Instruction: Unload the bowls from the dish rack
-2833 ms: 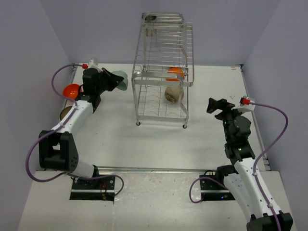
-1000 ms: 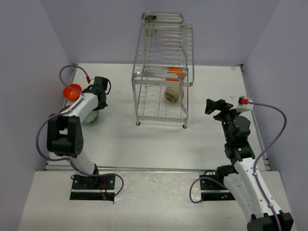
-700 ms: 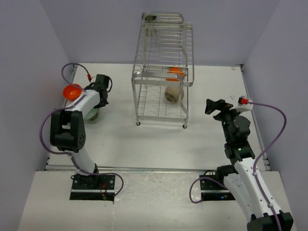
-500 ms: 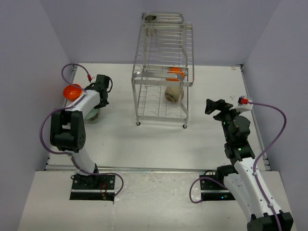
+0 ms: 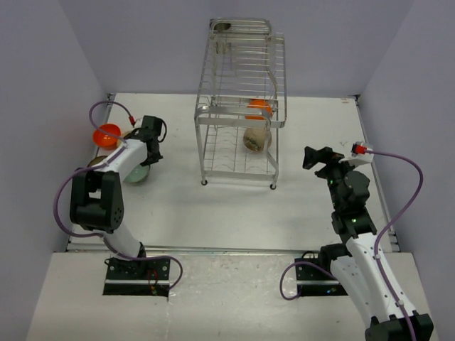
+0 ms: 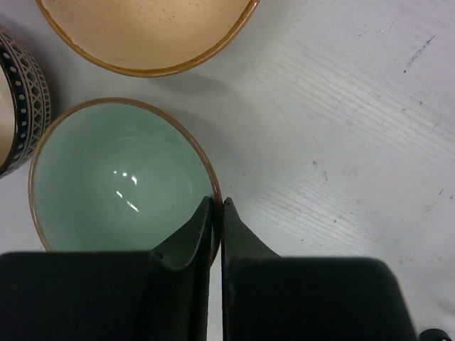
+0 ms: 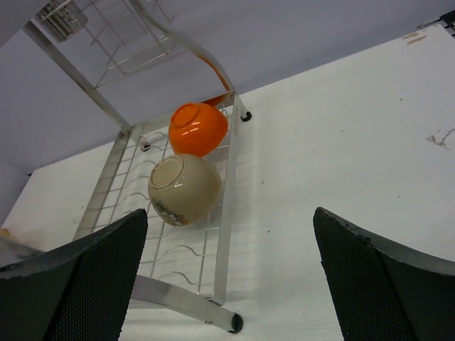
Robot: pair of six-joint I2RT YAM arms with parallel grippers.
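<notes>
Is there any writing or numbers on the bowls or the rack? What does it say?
No words or numbers can be read anywhere.
On the patterned cup: only dots and zigzags, no letters.
On the cream bowl: a small coloured mark, too blurred to read.
On the green bowl, orange bowl and rack: nothing written.

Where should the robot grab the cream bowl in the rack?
Probably its thin rim, with the right hand coming from the right of the dish rack. The cream bowl lies tipped on the lower tier, its round back too wide to pinch. The left hand pinches the rim of the mint green bowl likewise.
</notes>
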